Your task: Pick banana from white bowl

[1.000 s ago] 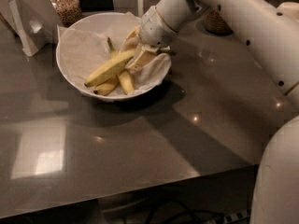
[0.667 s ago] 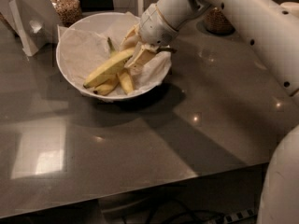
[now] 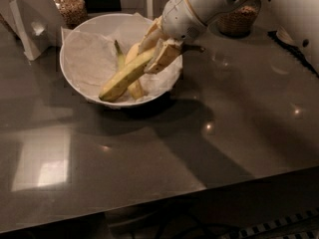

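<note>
The white bowl (image 3: pixel 70 71), lined with crinkled white paper, stands on the dark table at the back left. My gripper (image 3: pixel 156 51) reaches in over the bowl's right rim and is shut on the banana (image 3: pixel 124 77). This long greenish-yellow banana slopes from the fingers down to the left, with its lower tip near the bowl's bottom. Its dark stem (image 3: pixel 195 48) sticks out to the right past the gripper. Its sticker is hidden. Two shorter bananas (image 3: pixel 121 59) lie under and behind it in the bowl.
A glass jar with brown filling (image 3: pixel 71 7) stands behind the bowl and another (image 3: pixel 240 18) is at the back right behind my arm. A white folded stand (image 3: pixel 29 28) is at the far left. The table's front edge (image 3: pixel 199 190) runs across the bottom.
The gripper end of the banana has tilted up a little in the gripper's hold, and a shorter banana with its stem pointing up still shows behind it.
</note>
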Controlling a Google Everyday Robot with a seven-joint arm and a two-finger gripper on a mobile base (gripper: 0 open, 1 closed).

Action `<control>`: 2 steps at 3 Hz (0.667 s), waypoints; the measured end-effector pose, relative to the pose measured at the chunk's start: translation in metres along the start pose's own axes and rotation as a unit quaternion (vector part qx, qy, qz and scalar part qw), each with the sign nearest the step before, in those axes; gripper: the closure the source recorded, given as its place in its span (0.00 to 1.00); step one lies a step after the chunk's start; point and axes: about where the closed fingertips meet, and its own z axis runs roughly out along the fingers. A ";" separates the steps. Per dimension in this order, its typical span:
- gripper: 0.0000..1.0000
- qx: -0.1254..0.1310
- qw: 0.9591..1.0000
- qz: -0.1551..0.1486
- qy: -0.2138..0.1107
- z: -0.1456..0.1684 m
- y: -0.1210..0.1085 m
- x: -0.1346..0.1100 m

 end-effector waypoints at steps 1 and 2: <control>1.00 0.021 0.999 0.021 -0.012 -0.028 0.011 -0.002; 1.00 0.051 0.997 0.047 -0.033 -0.059 0.027 -0.003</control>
